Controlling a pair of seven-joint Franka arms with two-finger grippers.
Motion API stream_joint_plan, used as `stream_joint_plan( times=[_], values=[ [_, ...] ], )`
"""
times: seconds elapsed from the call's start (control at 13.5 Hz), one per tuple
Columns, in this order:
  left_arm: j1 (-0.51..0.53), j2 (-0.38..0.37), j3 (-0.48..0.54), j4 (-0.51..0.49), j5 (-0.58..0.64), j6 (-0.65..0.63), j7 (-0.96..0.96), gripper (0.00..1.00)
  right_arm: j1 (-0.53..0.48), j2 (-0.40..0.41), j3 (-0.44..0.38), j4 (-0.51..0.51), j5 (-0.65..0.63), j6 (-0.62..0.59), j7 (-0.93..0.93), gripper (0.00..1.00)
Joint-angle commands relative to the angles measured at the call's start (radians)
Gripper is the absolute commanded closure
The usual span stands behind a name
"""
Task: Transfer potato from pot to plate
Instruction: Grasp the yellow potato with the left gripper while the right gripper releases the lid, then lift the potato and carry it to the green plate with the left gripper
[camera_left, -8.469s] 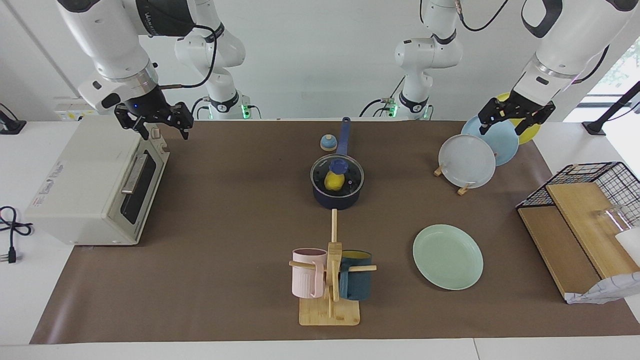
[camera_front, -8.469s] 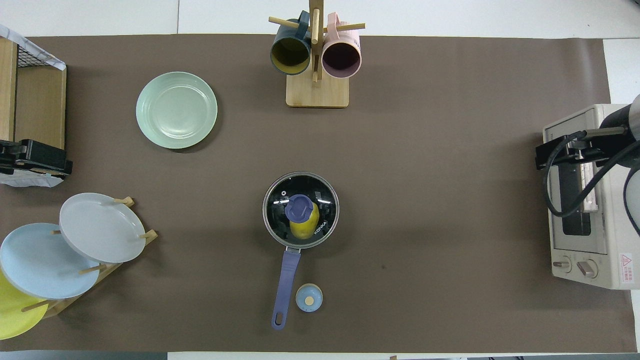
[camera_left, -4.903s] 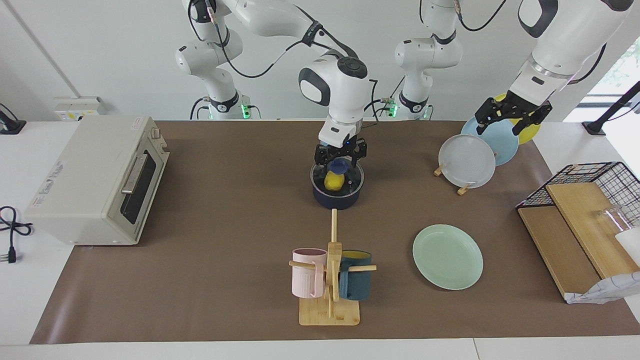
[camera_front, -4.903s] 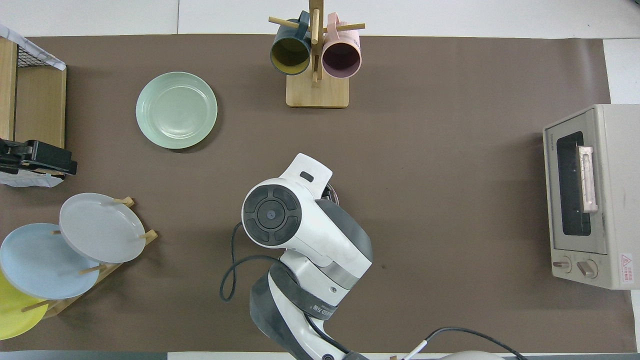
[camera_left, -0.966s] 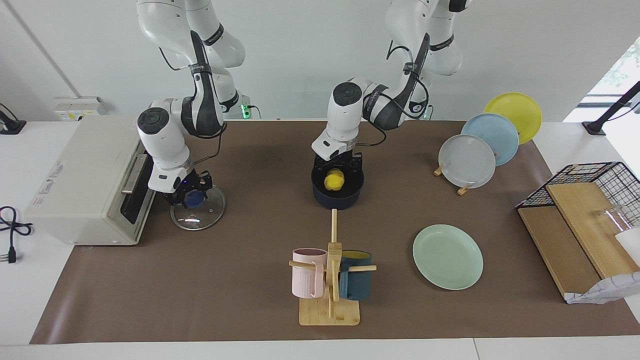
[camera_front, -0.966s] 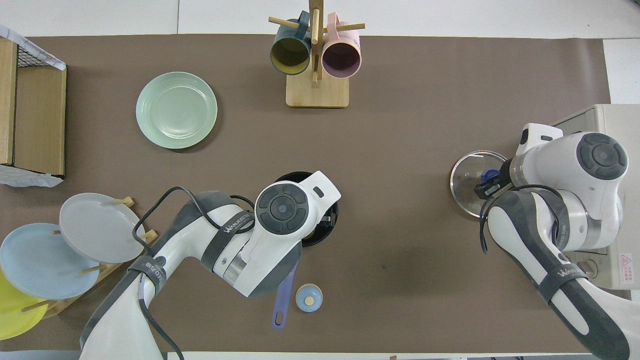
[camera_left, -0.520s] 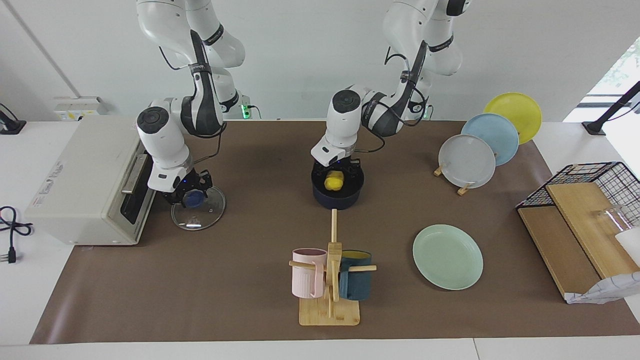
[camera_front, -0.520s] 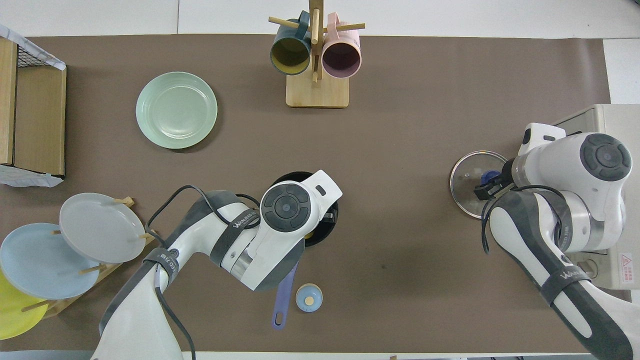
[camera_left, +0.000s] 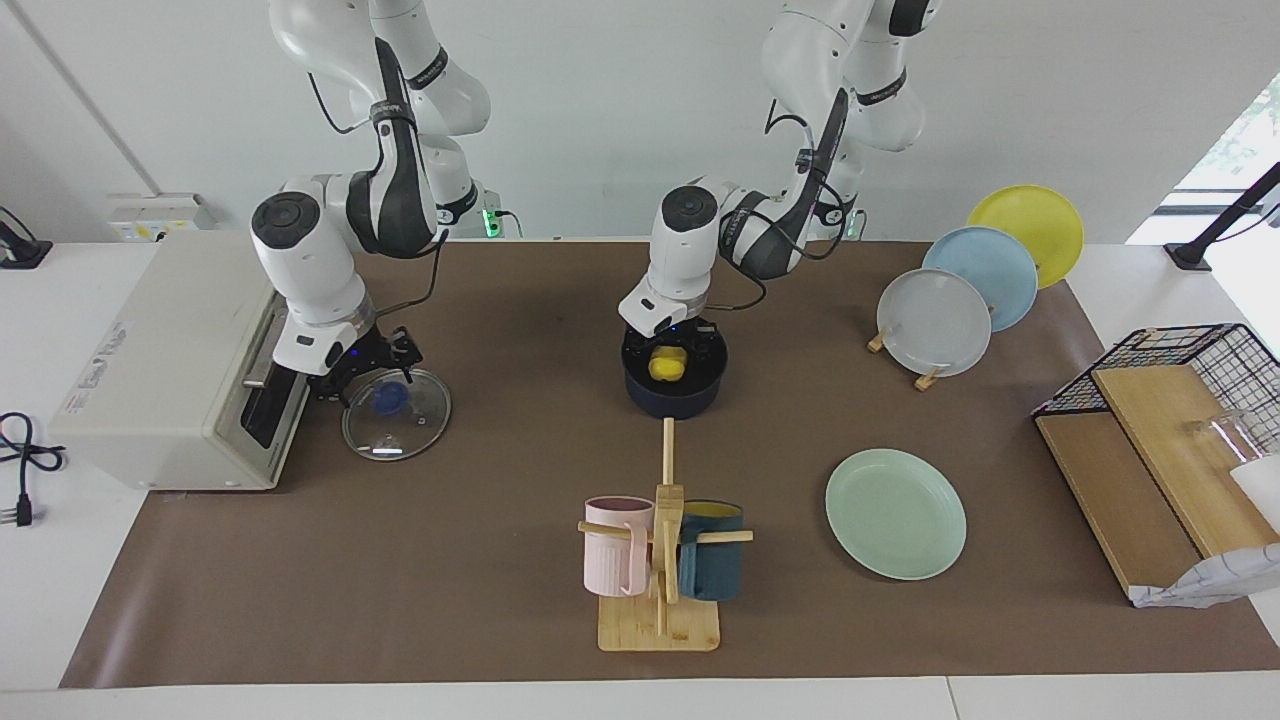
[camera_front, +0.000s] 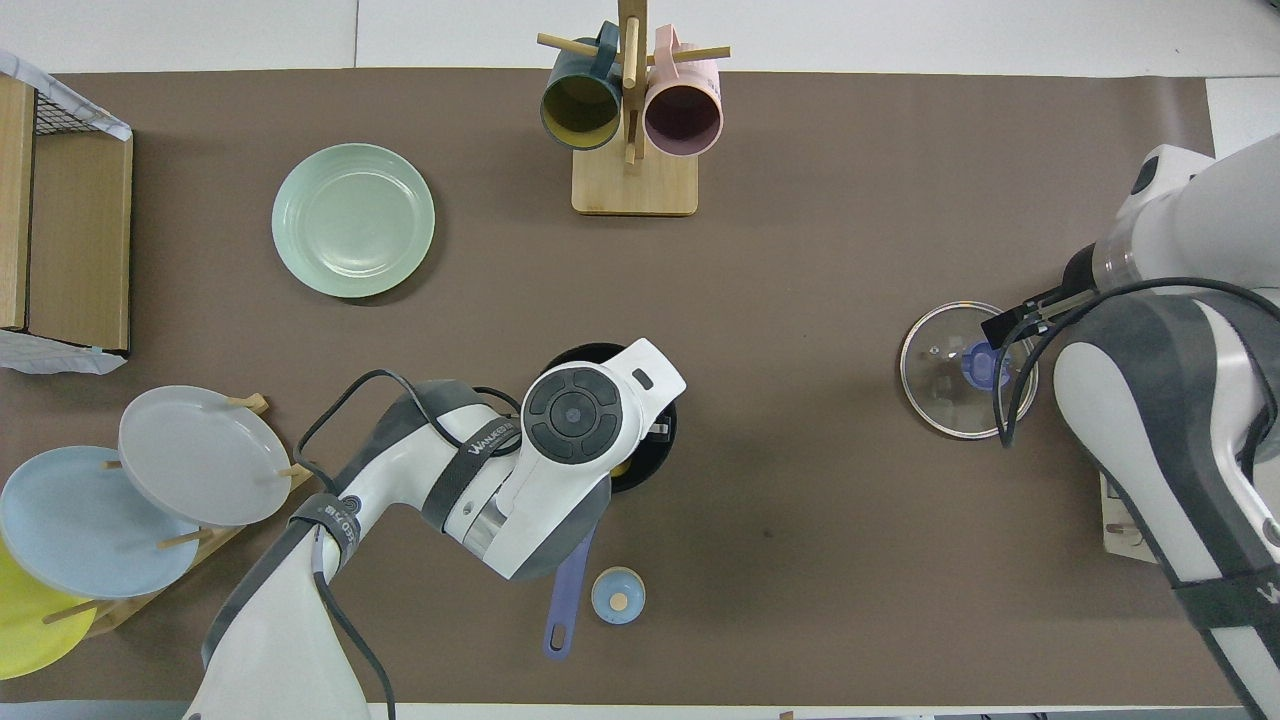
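Lifted off the glass lid (camera_left: 396, 412), the right hand (camera_left: 368, 371) now hovers just above it, fingers spread wide. Brown paper (camera_left: 480, 560) covers the white counter (camera_left: 30, 580). At mid-counter the pot (camera_left: 672, 395) holds the potato (camera_left: 666, 365), with the left hand (camera_left: 668, 345) closing around it. Farther from the robots lies the bare plate (camera_left: 896, 513).

"WANJEED", perhaps, on left arm (camera_front: 470, 455) strap

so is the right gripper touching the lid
Apart. The facing view shows the right gripper open and raised above the lid, whose blue knob is uncovered below it.
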Motion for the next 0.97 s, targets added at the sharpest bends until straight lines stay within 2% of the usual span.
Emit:
stream_joint_plan(
  times=[0.0,0.3,0.45,0.59,0.74,0.82,0.89],
  values=[
    [0.005,-0.011,0.012,-0.011,-0.011,0.001,-0.003,1.00,-0.004,0.016,0.003,0.194,0.012,-0.216,0.102,0.00],
    [0.051,-0.060,0.012,0.008,-0.012,-0.063,0.002,1.00,-0.012,-0.041,0.003,0.158,0.012,-0.326,0.104,0.00],
    [0.073,-0.098,0.013,0.052,-0.033,-0.155,0.011,1.00,-0.003,-0.059,-0.006,0.136,0.014,-0.323,0.105,0.00],
    [0.114,-0.114,0.013,0.142,-0.073,-0.264,0.012,1.00,0.031,-0.053,-0.028,0.148,0.012,-0.320,0.139,0.00],
    [0.172,-0.106,0.013,0.283,-0.099,-0.396,0.032,1.00,0.039,-0.056,-0.055,0.147,0.014,-0.322,0.136,0.00],
    [0.182,-0.104,0.023,0.329,-0.099,-0.425,0.037,1.00,0.037,-0.068,-0.059,0.138,0.014,-0.329,0.134,0.00],
    [0.235,-0.101,0.024,0.362,-0.097,-0.442,0.063,1.00,0.037,-0.087,-0.059,0.124,0.014,-0.337,0.137,0.00]
  ],
)
